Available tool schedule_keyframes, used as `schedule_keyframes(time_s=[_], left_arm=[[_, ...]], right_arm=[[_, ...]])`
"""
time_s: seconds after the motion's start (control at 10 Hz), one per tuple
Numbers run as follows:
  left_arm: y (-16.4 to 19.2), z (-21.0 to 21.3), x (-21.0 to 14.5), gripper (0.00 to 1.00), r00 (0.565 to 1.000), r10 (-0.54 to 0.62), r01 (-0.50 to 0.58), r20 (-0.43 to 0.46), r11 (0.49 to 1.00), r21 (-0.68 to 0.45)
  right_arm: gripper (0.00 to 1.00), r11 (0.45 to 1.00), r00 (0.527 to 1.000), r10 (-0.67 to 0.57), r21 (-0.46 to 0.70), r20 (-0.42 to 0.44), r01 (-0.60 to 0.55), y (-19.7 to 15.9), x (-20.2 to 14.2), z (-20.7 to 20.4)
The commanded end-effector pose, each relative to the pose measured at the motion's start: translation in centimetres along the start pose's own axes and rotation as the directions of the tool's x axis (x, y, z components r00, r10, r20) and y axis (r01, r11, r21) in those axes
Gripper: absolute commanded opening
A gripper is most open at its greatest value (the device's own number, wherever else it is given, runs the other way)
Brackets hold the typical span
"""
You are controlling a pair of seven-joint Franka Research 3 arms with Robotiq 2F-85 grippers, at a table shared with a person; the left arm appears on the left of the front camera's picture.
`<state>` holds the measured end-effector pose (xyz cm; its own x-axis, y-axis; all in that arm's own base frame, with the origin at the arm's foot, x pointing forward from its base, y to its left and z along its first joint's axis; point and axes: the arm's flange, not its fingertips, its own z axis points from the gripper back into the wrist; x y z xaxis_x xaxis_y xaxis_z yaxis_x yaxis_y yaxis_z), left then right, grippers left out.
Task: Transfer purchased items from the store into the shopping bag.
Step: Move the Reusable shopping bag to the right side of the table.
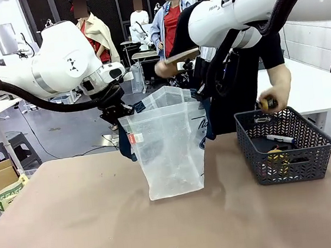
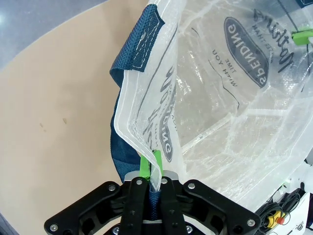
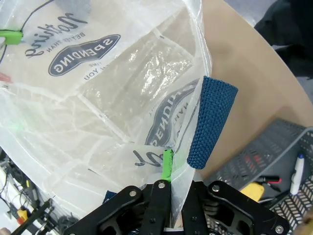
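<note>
Jaws of both arms are clamped shut on the rim of the shopping bag (image 1: 168,150). In the front view, mid-frame, the left gripper (image 1: 116,112) and right gripper (image 1: 202,93) are spreading its mouth while a person's hand (image 1: 273,102) is hovering over the basket (image 1: 286,147) at right; in the left wrist view, bottom centre, green pads (image 2: 143,166) are pinching plastic near a blue handle (image 2: 142,44); the right wrist view is showing the same grip at bottom centre; loading seems to be under way, and it calls for a wide, steady mouth.
</note>
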<state>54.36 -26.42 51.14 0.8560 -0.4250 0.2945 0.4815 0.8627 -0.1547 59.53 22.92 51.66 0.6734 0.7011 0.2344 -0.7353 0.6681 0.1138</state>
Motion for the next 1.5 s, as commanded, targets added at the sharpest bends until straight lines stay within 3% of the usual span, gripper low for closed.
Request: schedule_keyframes(time_s=[0.0,1.4], left_arm=[[0.09,-0.08,0.11,0.00,1.000,0.017,-0.018,-0.005,1.000,-0.019],[0.00,0.00,0.00,0.00,1.000,0.000,0.000,0.000,1.000,0.000]], right_arm=[[0.00,0.999,1.000,-0.012,0.030,-0.007,0.012,-0.06,-0.01,0.10],[0.00,1.000,1.000,0.000,0.000,0.000,0.000,0.00,0.00,0.00]])
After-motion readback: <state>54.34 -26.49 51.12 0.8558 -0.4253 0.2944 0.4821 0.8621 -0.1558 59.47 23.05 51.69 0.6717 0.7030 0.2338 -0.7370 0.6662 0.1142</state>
